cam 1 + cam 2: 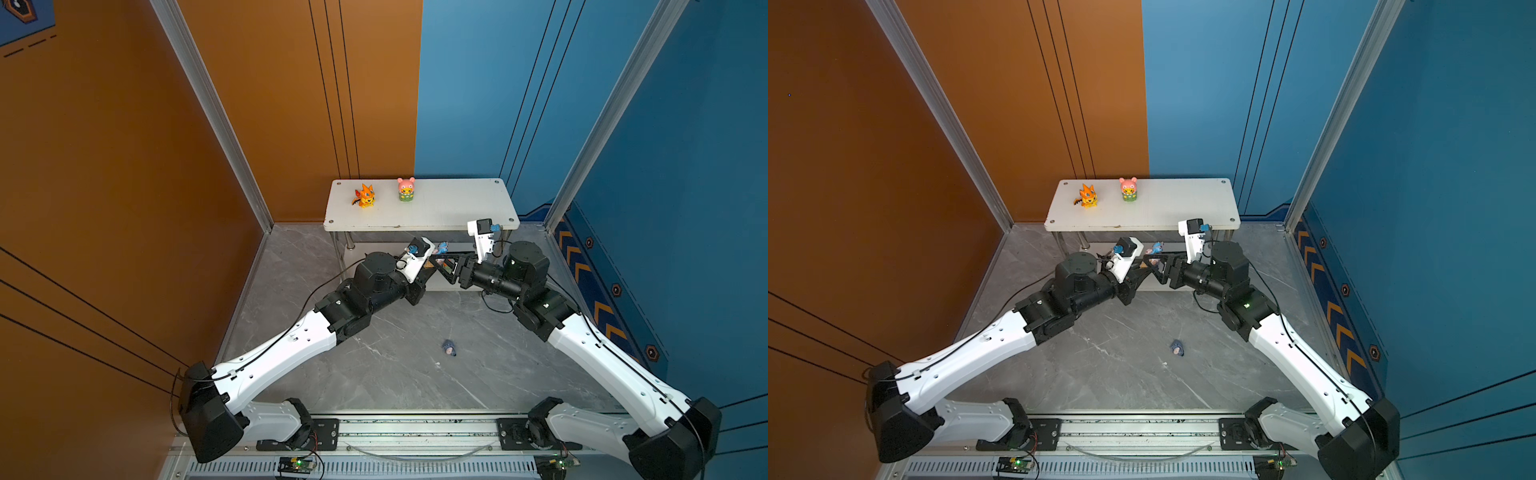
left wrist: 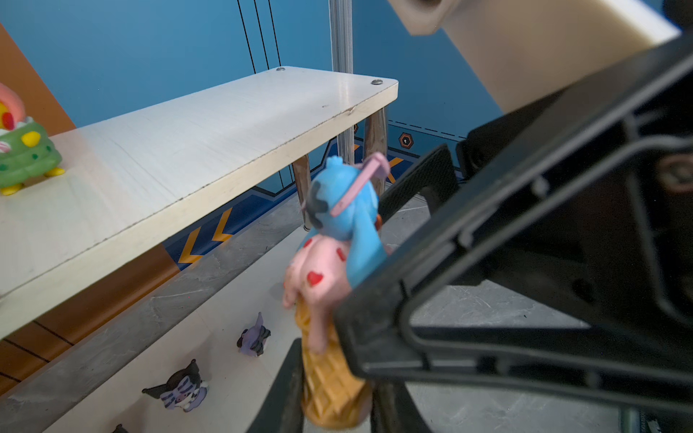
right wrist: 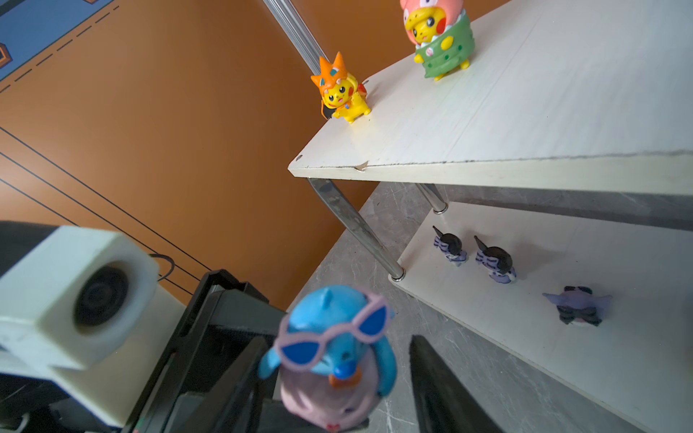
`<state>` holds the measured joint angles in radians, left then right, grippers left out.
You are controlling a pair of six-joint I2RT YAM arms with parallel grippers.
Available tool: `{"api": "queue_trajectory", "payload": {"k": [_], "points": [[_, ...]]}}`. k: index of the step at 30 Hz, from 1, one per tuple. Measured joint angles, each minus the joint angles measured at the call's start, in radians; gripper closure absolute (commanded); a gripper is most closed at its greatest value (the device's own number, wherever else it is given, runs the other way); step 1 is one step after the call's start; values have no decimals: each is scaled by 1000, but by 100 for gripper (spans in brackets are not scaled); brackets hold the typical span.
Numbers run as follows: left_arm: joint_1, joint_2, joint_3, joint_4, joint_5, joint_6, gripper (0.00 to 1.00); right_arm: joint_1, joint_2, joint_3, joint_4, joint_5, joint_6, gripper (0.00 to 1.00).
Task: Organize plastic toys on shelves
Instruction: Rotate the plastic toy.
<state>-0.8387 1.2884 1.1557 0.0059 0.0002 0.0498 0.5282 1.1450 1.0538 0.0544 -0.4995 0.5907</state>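
Observation:
The blue toy on a waffle cone (image 1: 442,248) (image 2: 345,210) hangs in front of the shelves (image 1: 449,203), just below the top board's front edge. My left gripper (image 2: 333,390) is shut on its cone. My right gripper (image 3: 337,382) stands open around the toy's pink body (image 3: 333,348), with a gap showing at one finger. The orange dragon (image 1: 365,196) and the pink-yellow toy (image 1: 406,189) stand on the top board. Three black-purple horned toys (image 3: 497,260) stand on the lower board (image 3: 562,337). A small grey-blue toy (image 1: 449,347) lies on the floor.
Chrome legs (image 3: 352,221) hold up the top board. Orange and blue walls with aluminium posts (image 1: 216,112) close in the cell. Both arms meet in front of the shelves, above the grey marble floor (image 1: 395,374).

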Motion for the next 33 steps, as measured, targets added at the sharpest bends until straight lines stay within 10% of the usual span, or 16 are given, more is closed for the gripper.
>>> {"api": "queue_trajectory", "payload": {"k": [10,18,23,33], "points": [[6,-1,0,5,11,-17,86,1,8,6,2,-4,-26,69],[6,-1,0,6,23,-18,48,3,10,34,-31,-3,-45,72],[6,-2,0,5,30,-9,2,5,10,73,-84,8,-86,73],[53,-100,-36,-40,25,13,2,10,61,332,-349,160,-282,73]]}}
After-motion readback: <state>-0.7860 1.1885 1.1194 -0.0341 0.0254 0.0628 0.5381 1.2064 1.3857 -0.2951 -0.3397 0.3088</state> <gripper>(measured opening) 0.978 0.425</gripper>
